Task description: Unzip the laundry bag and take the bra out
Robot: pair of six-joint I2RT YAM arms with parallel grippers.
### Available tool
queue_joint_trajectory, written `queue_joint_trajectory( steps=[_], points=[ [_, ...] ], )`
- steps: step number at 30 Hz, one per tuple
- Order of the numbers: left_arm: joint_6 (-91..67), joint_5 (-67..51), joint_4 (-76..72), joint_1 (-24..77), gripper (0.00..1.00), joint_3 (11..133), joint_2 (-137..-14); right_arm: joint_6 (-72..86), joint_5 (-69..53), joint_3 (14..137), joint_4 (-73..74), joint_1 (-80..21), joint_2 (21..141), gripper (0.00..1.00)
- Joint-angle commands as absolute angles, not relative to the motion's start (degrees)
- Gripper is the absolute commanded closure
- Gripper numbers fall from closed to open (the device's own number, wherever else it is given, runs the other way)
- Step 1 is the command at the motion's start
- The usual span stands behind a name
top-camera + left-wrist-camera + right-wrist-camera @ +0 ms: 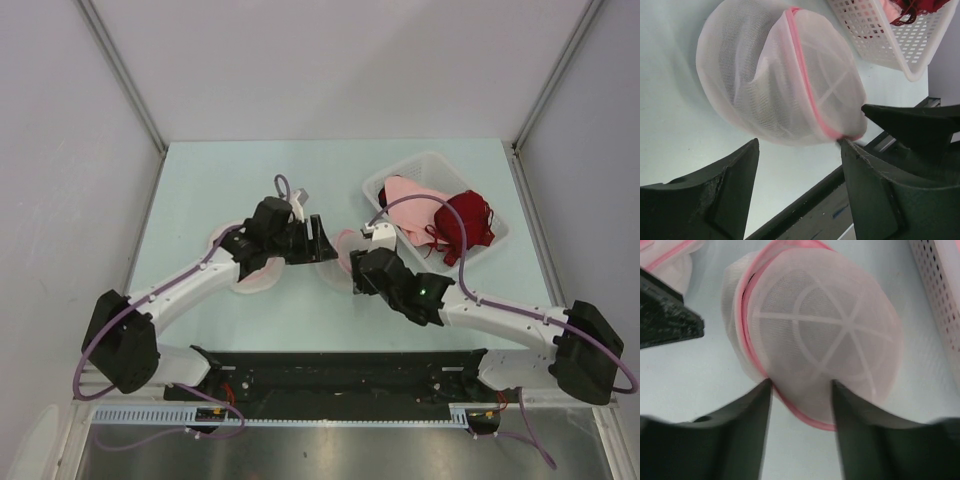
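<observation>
The laundry bag (820, 330), a round pouch of white mesh with pink zipper trim, lies on the table between the two grippers (345, 241). My left gripper (799, 145) is open just in front of it, and its right fingertip (844, 146) touches the pink trim (805, 85). My right gripper (800, 385) is open too, its fingers standing either side of the bag's near rim. In the top view the left gripper (318, 238) and right gripper (352, 262) face each other closely. The bra is in view.
A white slotted basket (420, 160) at the back right holds a pale pink garment (408, 195) and a dark red garment (468, 220). A second mesh pouch (252, 280) lies under the left arm. A black rail (340, 370) runs along the near edge.
</observation>
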State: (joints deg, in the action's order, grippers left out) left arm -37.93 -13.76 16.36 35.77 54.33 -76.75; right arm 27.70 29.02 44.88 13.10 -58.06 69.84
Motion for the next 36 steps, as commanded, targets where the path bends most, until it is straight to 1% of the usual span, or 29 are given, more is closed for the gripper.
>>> queue_joint_trajectory(
  steps=[1, 2, 3, 4, 7, 11, 14, 18, 22, 24, 25, 31, 33, 36],
  points=[
    [-35.6, -16.25, 15.64, 35.25, 0.29, 54.75, -77.96, 26.62, 28.74, 47.11, 13.01, -56.17, 70.14, 0.62],
    [-35.33, -16.52, 16.25, 35.24, 0.29, 55.36, -78.05, 26.89, 28.04, 47.02, 13.01, -55.81, 69.44, 0.73],
    [-34.46, -16.78, 16.43, 35.24, 0.29, 55.72, -78.31, 26.89, 27.43, 47.02, 12.83, -55.46, 68.91, 0.92],
    [-34.19, -17.48, 16.78, 35.24, 0.29, 56.16, -78.57, 26.89, 26.73, 47.2, 12.92, -54.41, 68.56, 1.0],
    [-32.96, -19.24, 18.63, 35.24, 0.28, 58.88, -79.89, 26.63, 22.95, 48.51, 14.49, -52.65, 67.15, 1.0],
    [-31.03, -20.65, 22.4, 35.24, 0.24, 65.19, -82.96, 28.47, 20.13, 49.66, 15.99, -51.16, 64.96, 1.0],
    [-28.49, -20.92, 26.27, 35.33, 0.25, 70.04, -84.98, 31.98, 19.34, 49.57, 16.87, -50.01, 63.72, 1.0],
    [-23.39, -18.19, 30.41, 35.42, 0.26, 76.45, -85.95, 33.66, 20.13, 49.66, 17.05, -48.96, 62.76, 1.0],
    [-19.86, -24.41, 30.41, 35.51, 0.28, 80.85, -89.46, 35.86, 18.55, 49.66, 16.61, -47.11, 63.1, 1.0],
    [-20.39, -28.45, 28.75, 35.68, 0.29, 80.86, -90.7, 36.3, 18.11, 49.57, 15.82, -47.02, 63.28, 1.0],
    [-20.56, -28.65, 27.78, 36.03, 0.29, 79.29, -91.4, 36.47, 17.67, 49.66, 15.73, -47.02, 63.37, 1.0],
    [-22.5, -24.27, 22.68, 36.12, 0.3, 72.7, -93.34, 36.74, 16.61, 49.39, 15.38, -46.85, 63.11, 1.0],
    [-23.11, -23.64, 23.2, 36.04, 0.32, 72.68, -93.69, 36.74, 16.52, 49.39, 15.73, -46.76, 62.84, 1.0],
    [-23.12, -23.12, 23.03, 36.04, 0.3, 72.33, -91.68, 37.18, 17.31, 49.22, 16.08, -46.58, 62.23, 1.0]
  ],
)
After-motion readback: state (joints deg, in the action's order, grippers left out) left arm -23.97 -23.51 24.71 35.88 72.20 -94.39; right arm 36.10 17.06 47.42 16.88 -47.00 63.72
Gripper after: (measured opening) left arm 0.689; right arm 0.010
